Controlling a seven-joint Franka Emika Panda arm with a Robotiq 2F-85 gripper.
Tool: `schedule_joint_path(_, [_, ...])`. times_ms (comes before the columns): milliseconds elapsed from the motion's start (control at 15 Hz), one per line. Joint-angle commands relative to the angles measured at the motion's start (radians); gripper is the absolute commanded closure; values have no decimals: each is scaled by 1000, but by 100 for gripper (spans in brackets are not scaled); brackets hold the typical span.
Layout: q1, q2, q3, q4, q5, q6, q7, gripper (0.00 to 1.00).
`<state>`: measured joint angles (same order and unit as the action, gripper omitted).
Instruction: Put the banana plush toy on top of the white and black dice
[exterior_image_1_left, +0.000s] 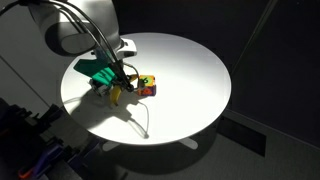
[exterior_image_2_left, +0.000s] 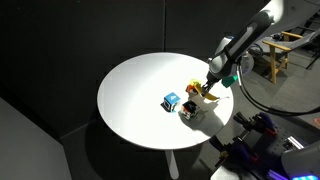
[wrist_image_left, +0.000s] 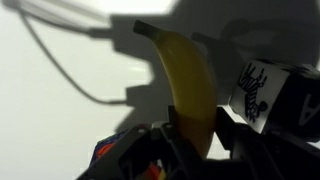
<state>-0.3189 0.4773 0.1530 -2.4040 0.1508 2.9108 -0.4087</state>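
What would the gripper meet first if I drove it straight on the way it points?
Probably the table, through the tip of the banana plush toy the gripper holds. In the wrist view the white and black dice sits to the side of that line; depth is unclear.

Hard light floods the white worktop (exterior_image_1_left: 190, 75) amid near-black surroundings in both exterior views, casting a crisp shadow beside the tool (exterior_image_1_left: 116, 86). Wrist view: banana (wrist_image_left: 188, 80) ahead of the tool blurred, worktop glaring.
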Motion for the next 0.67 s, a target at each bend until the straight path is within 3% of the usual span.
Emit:
schedule_joint_path(0, [34, -41, -46, -36, -13, 33, 108, 84])
schedule_joint_path(200, [63, -48, -92, -31, -19, 8, 176, 84])
schedule_joint_path(600, [76, -54, -119, -24, -8, -2, 243, 84])
